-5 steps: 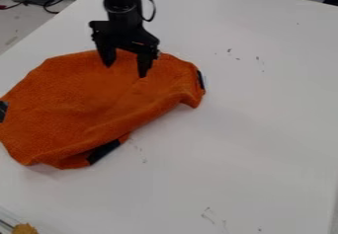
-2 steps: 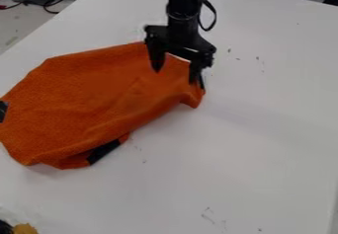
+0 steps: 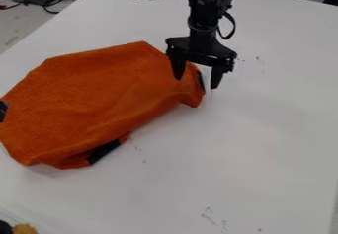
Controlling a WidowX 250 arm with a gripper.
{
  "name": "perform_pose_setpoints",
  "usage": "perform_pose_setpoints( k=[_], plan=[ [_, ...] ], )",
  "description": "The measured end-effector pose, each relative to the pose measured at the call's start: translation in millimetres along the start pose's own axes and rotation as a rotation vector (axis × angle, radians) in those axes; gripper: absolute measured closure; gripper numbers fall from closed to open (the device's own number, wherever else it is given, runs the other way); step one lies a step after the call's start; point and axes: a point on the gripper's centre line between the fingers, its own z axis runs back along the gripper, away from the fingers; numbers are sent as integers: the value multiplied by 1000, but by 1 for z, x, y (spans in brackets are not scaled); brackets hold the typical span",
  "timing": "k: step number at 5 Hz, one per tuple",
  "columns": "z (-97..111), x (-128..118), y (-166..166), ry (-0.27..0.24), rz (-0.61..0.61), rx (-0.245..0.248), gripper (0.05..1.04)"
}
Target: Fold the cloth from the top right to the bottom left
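Shifting right, the black two-finger gripper (image 3: 196, 82), spread wide, empty, straddles the edge of the rumpled orange cloth (image 3: 96, 97) (likely grasp next)

Looks down at a slant from fairly near above the white counter (image 3: 264, 144), facing across toward the floor (image 3: 15, 26) beyond its upper-left edge.
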Motion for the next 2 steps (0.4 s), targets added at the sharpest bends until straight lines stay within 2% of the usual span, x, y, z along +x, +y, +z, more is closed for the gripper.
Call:
perform_pose_setpoints(
  k=[1,2],
  plan=[
    [-12,7,-3,11,-4,-5,83],
    [-18,7,-2,27,5,-33,134]
  ],
)
